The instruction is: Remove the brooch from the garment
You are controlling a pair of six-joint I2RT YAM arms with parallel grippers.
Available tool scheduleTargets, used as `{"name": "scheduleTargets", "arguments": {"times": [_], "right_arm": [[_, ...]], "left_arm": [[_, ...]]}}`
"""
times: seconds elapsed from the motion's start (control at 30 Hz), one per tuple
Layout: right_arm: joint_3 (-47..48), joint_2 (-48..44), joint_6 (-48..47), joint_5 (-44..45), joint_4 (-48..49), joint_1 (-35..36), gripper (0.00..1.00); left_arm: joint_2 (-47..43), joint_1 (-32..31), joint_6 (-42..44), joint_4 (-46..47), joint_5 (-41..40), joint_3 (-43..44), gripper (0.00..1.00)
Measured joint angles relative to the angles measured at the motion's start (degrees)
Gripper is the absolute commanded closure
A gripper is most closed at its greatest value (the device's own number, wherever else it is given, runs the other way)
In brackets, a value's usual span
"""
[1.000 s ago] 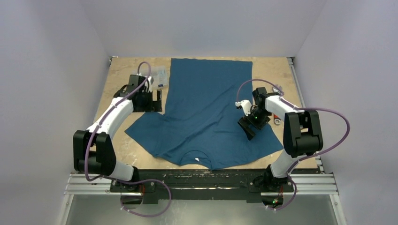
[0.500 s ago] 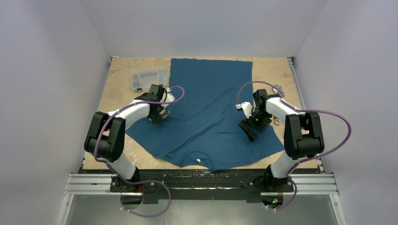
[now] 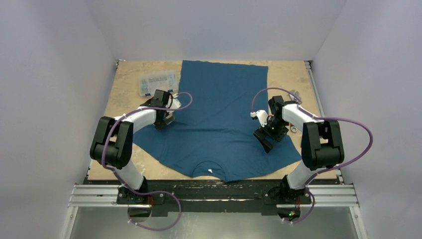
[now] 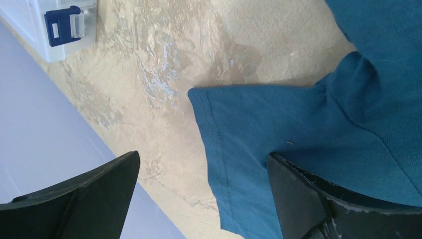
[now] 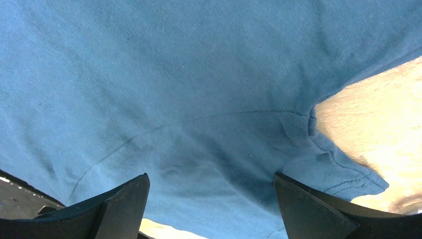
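The dark teal-blue garment [image 3: 221,119] lies flat on the table, neckline toward the arms. The brooch shows in no view. My left gripper [image 3: 163,122] is open over the garment's left sleeve [image 4: 278,139]; one finger [image 4: 318,199] rests on the sleeve cloth, the other [image 4: 84,199] is over bare table. My right gripper [image 3: 264,140] is open just above the right sleeve and armpit seam [image 5: 209,124], with nothing between its fingers [image 5: 318,209].
A clear plastic box with blue latches [image 3: 158,82] lies at the back left; its corner shows in the left wrist view [image 4: 59,25]. A small metal piece [image 3: 294,129] lies right of the garment. Bare wooden table [image 3: 291,79] flanks the garment, with walls on three sides.
My left arm has turned and come down over the garment's left sleeve. My right gripper has shifted slightly on the right sleeve, which has barely moved.
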Motion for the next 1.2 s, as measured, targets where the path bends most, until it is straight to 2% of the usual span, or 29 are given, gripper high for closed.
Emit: {"name": "scheduleTargets", "arguments": {"times": [0.13,0.33,0.53,0.67,0.87,0.97,1.03,1.2], "right_arm": [[0.3,-0.4,0.0,-0.8,-1.0,0.0,0.01],[4.7,-3.4,0.0,-5.9,-2.9,0.0,0.01],[13.0,-9.0,1.1,-14.2,-2.5,0.0,0.01],[17.6,-12.0,4.6,-18.7,0.4,0.0,0.01],[21.5,-16.1,14.1,-21.2,9.8,-0.7,0.01],[21.5,-18.6,19.8,-22.5,13.5,-4.1,0.01],[21.5,-19.3,22.3,-23.0,14.7,-7.6,0.01],[16.6,-20.3,25.4,-22.1,16.8,-15.0,0.01]], "left_arm": [[-0.9,0.8,0.2,-1.4,1.9,-0.1,0.00],[-6.7,0.9,-3.3,-11.5,9.1,3.1,0.00],[-14.7,1.4,-10.9,-21.1,20.5,16.2,0.00],[-18.4,4.4,-17.4,-25.3,29.9,25.5,0.00],[-17.9,14.4,-28.3,-32.2,42.9,38.7,0.00],[-15.8,21.4,-33.1,-36.0,48.5,42.4,0.00],[-14.8,26.2,-35.6,-38.0,51.8,42.3,0.00],[-16.1,36.0,-38.5,-40.3,54.4,34.4,0.00]]}}
